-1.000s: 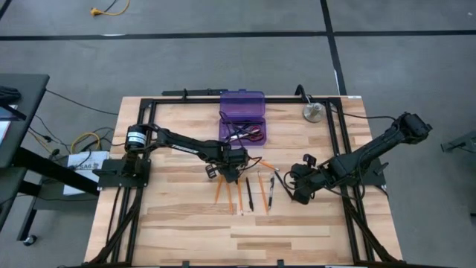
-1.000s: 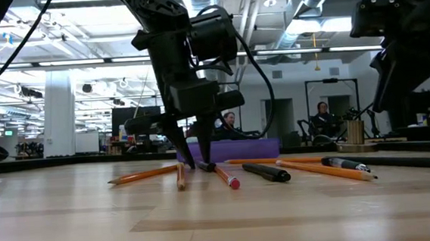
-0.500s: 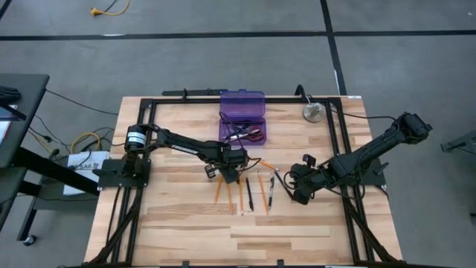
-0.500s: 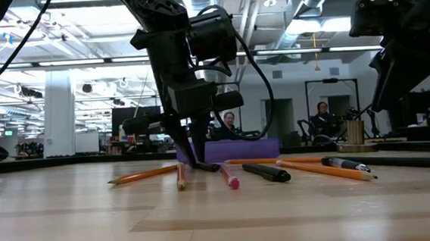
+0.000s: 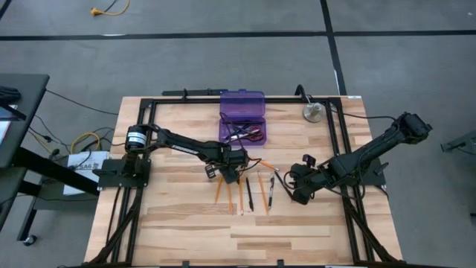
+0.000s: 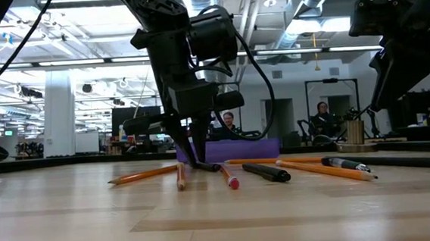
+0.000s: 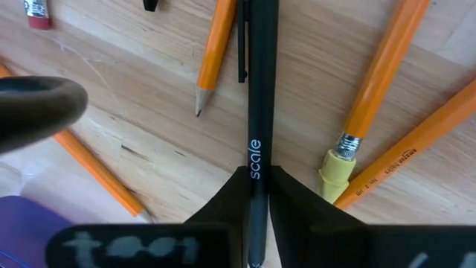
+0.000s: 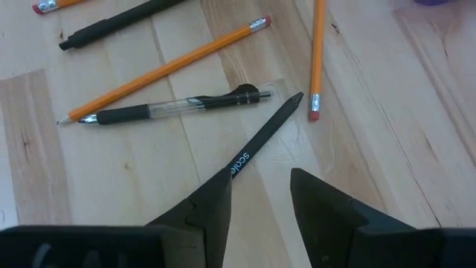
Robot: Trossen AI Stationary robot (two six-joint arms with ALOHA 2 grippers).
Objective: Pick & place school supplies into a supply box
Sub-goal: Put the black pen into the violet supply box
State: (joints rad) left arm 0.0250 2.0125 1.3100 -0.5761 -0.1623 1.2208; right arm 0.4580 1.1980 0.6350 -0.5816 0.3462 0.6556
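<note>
Bench: pale wood planks w/ black metal frame round the work area; grey floor w/ black tape lines beyond, yellow cable at far edge of the high view.

Supply box: purple, lid open, at far-centre of bench; you can see red-handled scissors and a few dark items inside.

Round silver disc: on bench right of the box, well apart from it.

Left tool: down at bench level just in front of the box, clenched on a black pen marked "scale"; left wrist view shows both fingers tight against the barrel. In the low view the tool's tips touch the bench surface.

Orange pencils: several loose on bench around and in front of left tool, fanned out; one w/ pink eraser lies beside the tool's tips in the low view.

Right tool: over bench to the right of the pencil spread, fingers apart, gripping nothing. Its wrist view shows a second black "scale" pen just ahead of the fingers, a clear-barrel pen next to it, plus orange pencils and another black pen farther off.

Room (low view): open workshop, ceiling ducts, strip lights, pillar at left; two persons seated in the background behind the bench, too small for you to tell more.
</note>
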